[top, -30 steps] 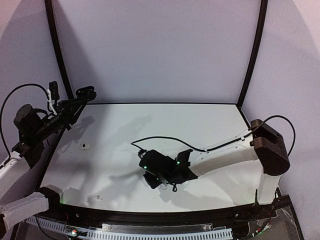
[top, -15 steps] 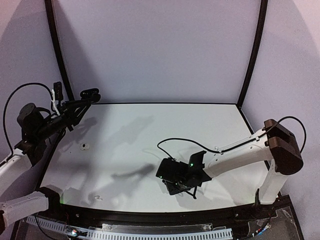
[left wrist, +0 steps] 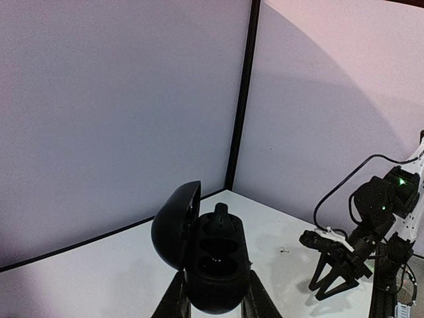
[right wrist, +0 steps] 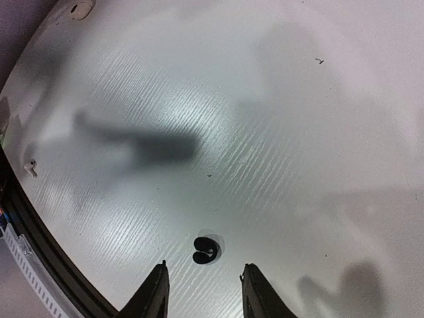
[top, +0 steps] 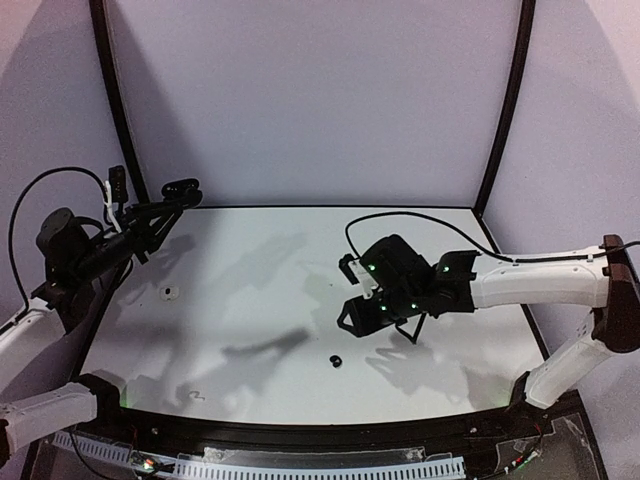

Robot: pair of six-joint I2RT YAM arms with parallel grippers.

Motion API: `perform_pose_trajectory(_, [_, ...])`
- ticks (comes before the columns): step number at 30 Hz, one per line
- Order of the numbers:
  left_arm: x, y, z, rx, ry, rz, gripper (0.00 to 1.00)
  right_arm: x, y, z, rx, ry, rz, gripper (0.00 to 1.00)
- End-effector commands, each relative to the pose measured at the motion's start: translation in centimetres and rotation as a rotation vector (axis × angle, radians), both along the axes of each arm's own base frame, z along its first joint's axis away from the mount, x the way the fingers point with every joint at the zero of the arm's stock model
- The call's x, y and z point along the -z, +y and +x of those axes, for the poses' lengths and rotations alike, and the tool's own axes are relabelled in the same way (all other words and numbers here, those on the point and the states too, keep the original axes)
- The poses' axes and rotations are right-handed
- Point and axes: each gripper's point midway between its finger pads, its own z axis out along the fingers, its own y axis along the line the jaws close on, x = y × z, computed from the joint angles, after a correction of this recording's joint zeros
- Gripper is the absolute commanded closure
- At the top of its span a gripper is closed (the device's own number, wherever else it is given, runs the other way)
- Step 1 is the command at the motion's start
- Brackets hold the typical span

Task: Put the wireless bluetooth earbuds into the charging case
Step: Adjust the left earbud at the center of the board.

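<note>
— How far along is this?
— Partway at best. A small black pebble-like earbud [top: 336, 360] lies loose on the white bench [top: 420, 240], near the front edge, about centre.
— And the case?
— The glossy black oval charging case [left wrist: 211, 265] is clamped, lid open, in the left end effector [left wrist: 213, 301], raised at the far left. Its far well seems to hold a dark bud; the near well looks empty.
— The right arm?
— The right end effector [right wrist: 202, 290] hovers over the loose bud, fingers wide, holding nothing. A small pale round object [top: 172, 292] at the left is a fixed fitting on the bench, not a bud. Picking up and seating are left to do.
</note>
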Motion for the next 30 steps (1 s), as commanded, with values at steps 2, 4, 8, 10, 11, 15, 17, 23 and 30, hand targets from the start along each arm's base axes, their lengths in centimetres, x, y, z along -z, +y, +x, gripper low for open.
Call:
perform_pose_trajectory(2, [0.1, -0.1, -0.3, 0.010, -0.009, -0.008, 0.99, 2.2, 1.8, -0.5, -0.122, 0.054, 0.046, 0.64])
perform_pose_trajectory(4, [0.0, -0.1, -0.3, 0.011, -0.010, -0.006, 0.99, 3.5, 1.8, -0.2, -0.133, 0.072, -0.013, 0.67])
perform_pose_trajectory(8, [0.0, -0.1, -0.3, 0.011, -0.008, -0.006, 0.99, 5.9, 0.4, 0.1, -0.172, 0.082, -0.145, 0.71])
perform_pose_trajectory(10, [0.0, -0.2, -0.3, 0.013, -0.007, -0.004, 0.99, 5.6, 0.1, 0.6, -0.261, -0.004, -0.195, 0.69])
perform_pose_trajectory(11, [0.0, -0.2, -0.3, 0.014, -0.006, -0.003, 0.99, 4.6, 0.2, 0.7, -0.311, -0.065, -0.186, 0.68])
perform_pose_trajectory(15, [0.0, -0.2, -0.3, 0.015, -0.007, 0.002, 0.99, 1.4, 1.1, -0.9, -0.671, -0.389, -0.109, 0.60])
perform_pose_trajectory(17, [0.0, -0.3, -0.2, 0.015, -0.009, 0.009, 0.99, 0.6, 1.2, -2.9, -0.907, -0.553, -0.084, 0.58])
perform_pose_trajectory(23, [0.3, -0.5, -0.2, 0.024, -0.015, 0.033, 0.99, 5.0, 0.9, -3.7, -1.231, -0.596, -0.246, 0.54])
perform_pose_trajectory(30, [0.2, -0.6, -0.1, 0.034, -0.018, 0.040, 0.99, 6.1, 2.1, -2.3, -1.252, -0.616, -0.201, 0.30])
